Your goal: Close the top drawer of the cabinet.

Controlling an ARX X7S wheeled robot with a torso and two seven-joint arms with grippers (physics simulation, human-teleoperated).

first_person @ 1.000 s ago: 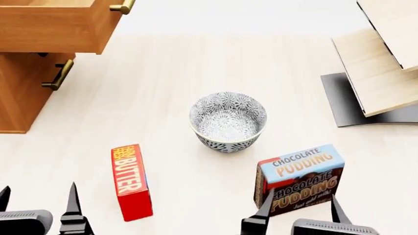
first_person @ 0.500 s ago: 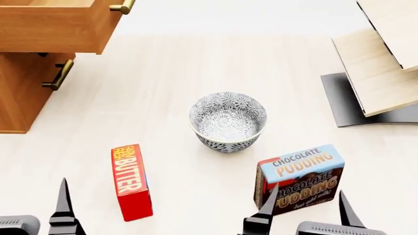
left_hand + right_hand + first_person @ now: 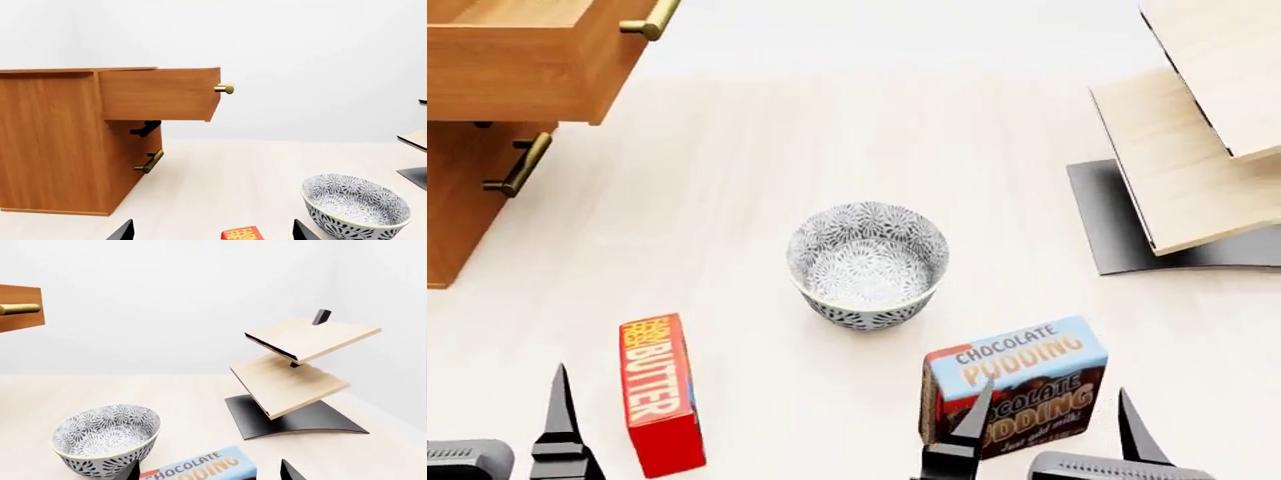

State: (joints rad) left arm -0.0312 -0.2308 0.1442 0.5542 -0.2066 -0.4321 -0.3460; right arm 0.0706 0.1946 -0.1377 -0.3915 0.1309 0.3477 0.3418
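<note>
The top drawer point(image 3: 507, 70) stands pulled out of the orange-brown cabinet point(image 3: 454, 210) at the head view's top left, its brass handle point(image 3: 647, 20) facing right. In the left wrist view the drawer point(image 3: 160, 95) juts out from the cabinet point(image 3: 53, 145) above the lower drawer's handle point(image 3: 149, 162). My left gripper point(image 3: 213, 234) is open and empty, low and far from the drawer; one finger point(image 3: 561, 425) shows at the head view's bottom left. My right gripper point(image 3: 1050, 420) is open and empty, just above the pudding box.
A patterned bowl point(image 3: 868, 265) sits mid-table. A red butter box point(image 3: 661, 392) lies near my left gripper. A chocolate pudding box point(image 3: 1014, 380) stands under my right gripper. A pale shelf unit point(image 3: 1194, 140) on a black base stands at the right.
The head view has shifted, so the objects sit lower and further left in it. The left gripper moved slightly left in view. The drawer stays open.
</note>
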